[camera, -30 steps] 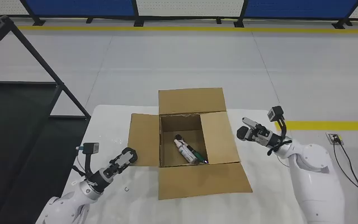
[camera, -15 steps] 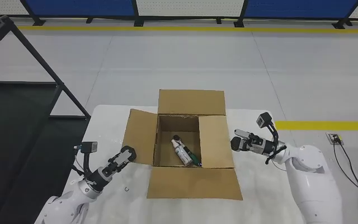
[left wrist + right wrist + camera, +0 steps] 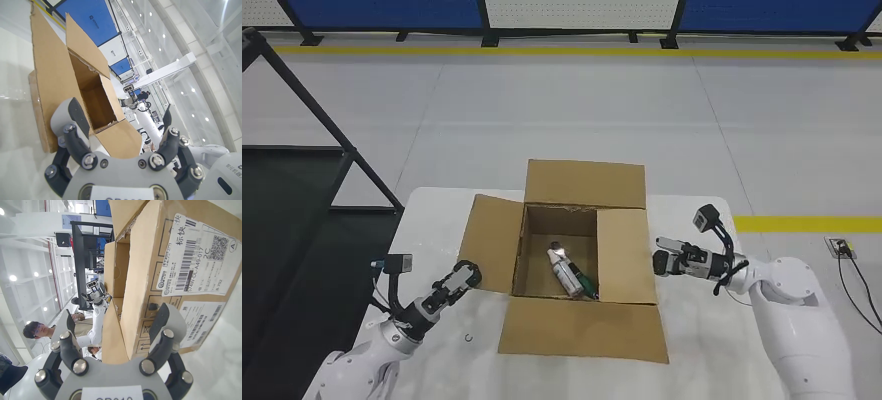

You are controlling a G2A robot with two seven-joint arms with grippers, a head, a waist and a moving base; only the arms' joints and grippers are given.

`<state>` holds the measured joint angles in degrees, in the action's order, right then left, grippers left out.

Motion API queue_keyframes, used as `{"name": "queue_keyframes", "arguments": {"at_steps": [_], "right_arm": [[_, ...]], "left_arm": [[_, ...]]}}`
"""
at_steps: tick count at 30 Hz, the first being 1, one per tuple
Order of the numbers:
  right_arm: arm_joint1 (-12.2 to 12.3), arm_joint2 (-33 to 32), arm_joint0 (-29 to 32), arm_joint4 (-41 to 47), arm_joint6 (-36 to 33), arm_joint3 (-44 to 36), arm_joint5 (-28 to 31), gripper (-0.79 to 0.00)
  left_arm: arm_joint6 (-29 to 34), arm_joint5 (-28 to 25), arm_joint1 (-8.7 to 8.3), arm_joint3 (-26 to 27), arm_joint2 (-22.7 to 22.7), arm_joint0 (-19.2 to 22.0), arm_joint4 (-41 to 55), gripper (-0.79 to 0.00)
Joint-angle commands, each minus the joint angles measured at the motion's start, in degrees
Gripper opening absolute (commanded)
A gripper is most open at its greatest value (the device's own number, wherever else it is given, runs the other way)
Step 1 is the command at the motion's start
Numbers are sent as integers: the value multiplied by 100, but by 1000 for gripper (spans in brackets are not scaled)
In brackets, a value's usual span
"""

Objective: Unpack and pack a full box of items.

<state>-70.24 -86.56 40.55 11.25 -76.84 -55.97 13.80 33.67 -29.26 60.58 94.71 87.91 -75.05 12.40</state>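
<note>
An open cardboard box (image 3: 585, 184) stands mid-table with all flaps folded out. Inside lie a white bottle (image 3: 562, 269) and a green-and-dark item (image 3: 586, 288). My right gripper (image 3: 661, 259) is open at the outer edge of the box's right flap (image 3: 627, 255); in the right wrist view the gripper (image 3: 115, 321) has that labelled flap (image 3: 143, 279) rising between its spread fingers. My left gripper (image 3: 463, 273) is open, hanging a short way off the left flap (image 3: 492, 243), and in its own view the gripper (image 3: 122, 115) faces the box (image 3: 56, 66).
A small ring (image 3: 470, 338) lies on the white table cover (image 3: 442, 220) near the left arm. A dark frame (image 3: 342, 150) stands off the table's left. Bare cover lies on both sides of the box. A person (image 3: 36, 329) is in the room behind.
The right gripper has moved left and nearer, against the right flap. The box has slid left and toward the front, and its left flap reaches farther out. The left gripper barely shifted.
</note>
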Motion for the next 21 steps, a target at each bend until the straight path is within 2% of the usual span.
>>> {"name": "queue_keyframes", "arguments": {"at_steps": [1, 21], "right_arm": [[16, -3, 20, 38, 41, 2, 21, 0], [136, 280, 96, 532, -151, -93, 304, 0]], "left_arm": [[5, -6, 1, 9, -7, 1, 7, 0], [-146, 41, 35, -292, -161, 149, -130, 0]]}}
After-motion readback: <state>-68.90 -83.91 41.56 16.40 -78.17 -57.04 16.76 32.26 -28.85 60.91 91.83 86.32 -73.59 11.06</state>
